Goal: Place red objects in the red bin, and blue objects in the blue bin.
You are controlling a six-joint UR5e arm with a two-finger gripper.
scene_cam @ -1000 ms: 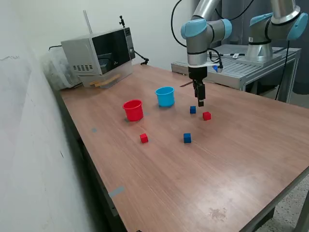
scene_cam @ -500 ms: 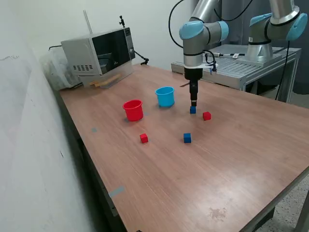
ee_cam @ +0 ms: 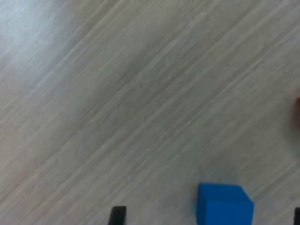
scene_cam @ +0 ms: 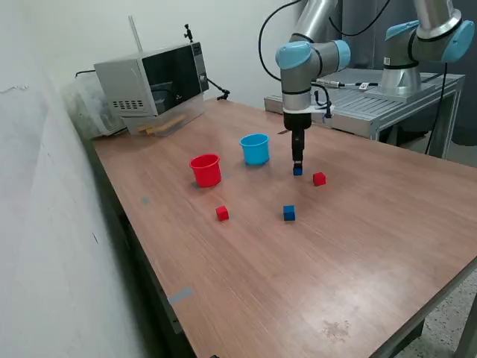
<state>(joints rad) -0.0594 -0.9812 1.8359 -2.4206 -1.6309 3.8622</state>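
My gripper [scene_cam: 297,162] points straight down just above a dark blue cube [scene_cam: 297,171] near the blue bin [scene_cam: 255,148]. In the wrist view that blue cube [ee_cam: 224,204] lies on the wood between my spread fingers, closer to one side. One dark fingertip [ee_cam: 118,215] stands well apart from it, so the gripper is open and holds nothing. A red cube [scene_cam: 319,178] sits just to the exterior view's right of it. Nearer the front lie a second blue cube [scene_cam: 289,213] and a second red cube [scene_cam: 222,213]. The red bin [scene_cam: 206,169] stands beside the blue bin.
A microwave [scene_cam: 153,82] occupies the far corner of the wooden table [scene_cam: 313,283]. A second robot arm [scene_cam: 425,37] is mounted on a metal bench [scene_cam: 387,101] behind the table. A white wall runs along the exterior view's left.
The gripper has shifted toward the exterior view's left and come down, from above the red cube's side to right over the blue cube. The cubes and bins have not moved.
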